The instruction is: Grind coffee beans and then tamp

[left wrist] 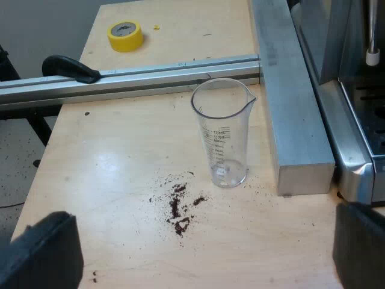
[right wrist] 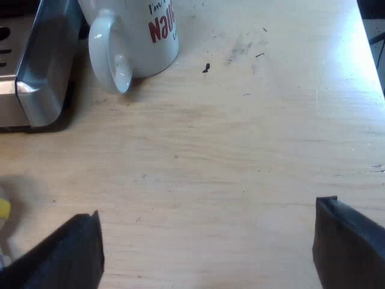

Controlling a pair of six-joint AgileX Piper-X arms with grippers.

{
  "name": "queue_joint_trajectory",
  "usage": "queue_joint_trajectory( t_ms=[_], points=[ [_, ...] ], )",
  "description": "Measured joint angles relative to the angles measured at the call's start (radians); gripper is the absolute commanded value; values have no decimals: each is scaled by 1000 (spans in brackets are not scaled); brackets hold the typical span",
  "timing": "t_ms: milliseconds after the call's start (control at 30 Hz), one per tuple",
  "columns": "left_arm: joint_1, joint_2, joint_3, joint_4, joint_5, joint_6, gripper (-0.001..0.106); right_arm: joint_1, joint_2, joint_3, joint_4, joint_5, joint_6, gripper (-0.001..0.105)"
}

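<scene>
Left wrist view: left tool [left wrist: 207, 235] spread wide, holding nothing; right tool [right wrist: 207, 229] equally wide and empty.

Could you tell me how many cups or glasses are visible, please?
2: a clear graduated measuring glass by spilled grounds; a white red-lettered mug beside the steel machine. Others may be hidden.
</scene>
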Motion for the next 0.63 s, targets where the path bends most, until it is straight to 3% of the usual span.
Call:
queue_joint_trajectory(
  t_ms=[633],
  points=[
    [-9, 0, 2, -7, 6, 0, 85, 0, 0, 0, 0, 0, 0, 72]
  ],
)
